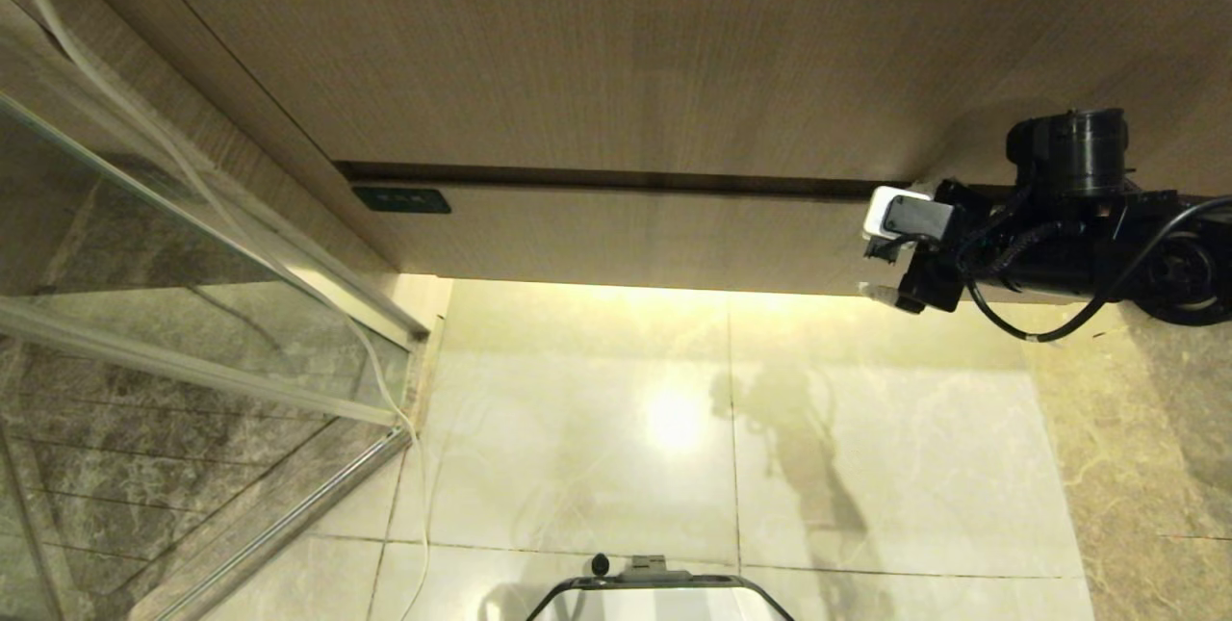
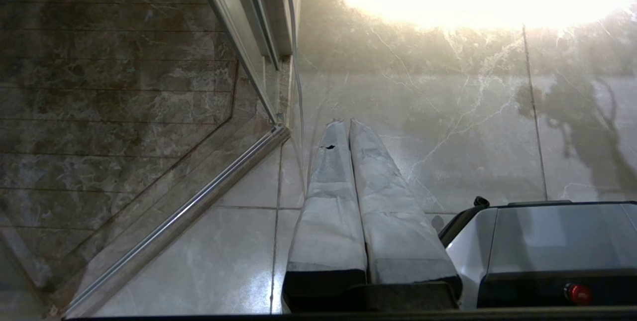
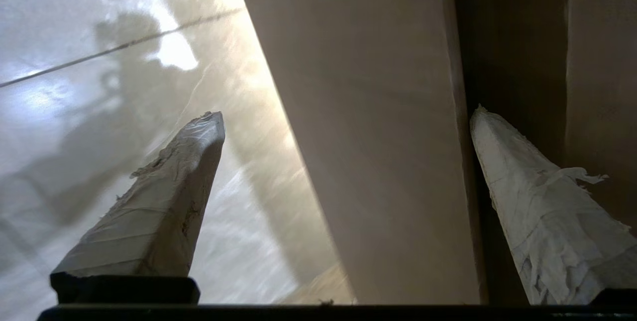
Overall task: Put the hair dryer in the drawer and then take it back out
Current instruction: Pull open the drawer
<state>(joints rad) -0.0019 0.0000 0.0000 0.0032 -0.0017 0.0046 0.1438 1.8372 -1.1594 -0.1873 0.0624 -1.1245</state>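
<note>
Right gripper (image 1: 881, 260) reaches in level at the closed drawer (image 1: 616, 236) front's right end, fingers (image 3: 164, 201) spread wide astride it, seemingly clasping nothing. Hair dryer unseen.

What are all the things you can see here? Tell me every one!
Light-brown wood-grain drawer: one, shut, low on the cabinet, above the floor.
Small dark rectangular label: one, at the drawer's left front corner.
Taller wood-grain panel: one, light brown, above the drawer.
Glossy marble floor tiles: several, pale cream, below the drawer.
Glass shower screen with metal frame: one, clear, at the left.
Thin white cord: one, hanging along the screen's edge.
Hair dryer: none in view.
Robot base: one, dark-rimmed, bottom middle.
Left gripper: one, white-wrapped fingers together, pointing at the floor.
Right gripper: one, black with white-wrapped fingers apart, at the drawer's right end.
</note>
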